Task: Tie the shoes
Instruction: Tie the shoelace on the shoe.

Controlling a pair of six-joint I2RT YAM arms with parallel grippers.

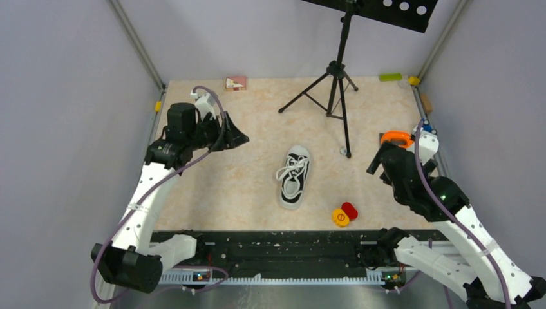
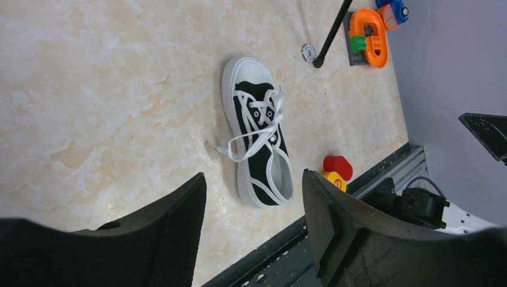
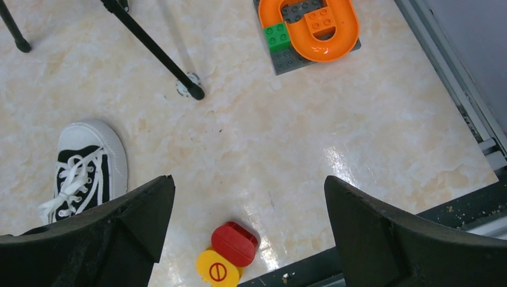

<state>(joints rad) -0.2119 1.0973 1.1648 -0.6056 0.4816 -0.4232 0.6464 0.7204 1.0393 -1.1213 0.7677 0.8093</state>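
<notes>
- The surface [image 1: 244,187] is a pale, marbled beige board with a slight sheen. Plain grey walls close it in on the left, far and right sides, and a black rail [image 1: 283,248] runs along its near edge.
- The left arm, in white shells with black joints and a purple cable, rises from the near left corner and bends along the left edge.
- The left gripper [image 2: 254,179] hangs above the left part of the surface and faces the middle. Its matt black fingers [image 2: 173,239] are spread apart with nothing between them.
- A small pink and red card [image 1: 235,83] lies at the far edge, left of centre.
- The shoe [image 1: 295,176] sits near the middle of the surface, somewhat closer to the near edge. Its white rubber toe points to the far edge and its heel to the near edge.
- The shoe is black canvas with a white sole rim. Its white laces [image 1: 288,171] lie loose, one loop spilling over its left side onto the surface.
- A thin black tripod [image 1: 336,77] stands beyond the shoe toward the far edge, one foot planted just past the toe on the right.
- Two round plastic discs [image 1: 345,214], one red and one yellow, touch each other by the near edge, right of the shoe.
- A green block [image 1: 389,77] lies in the far right corner.
- An orange oval ring [image 3: 311,27] sits on a studded grey plate at the right edge.
- The right arm reaches up along the right edge. The right gripper [image 3: 249,182] is released wide above bare surface and holds nothing.
</notes>
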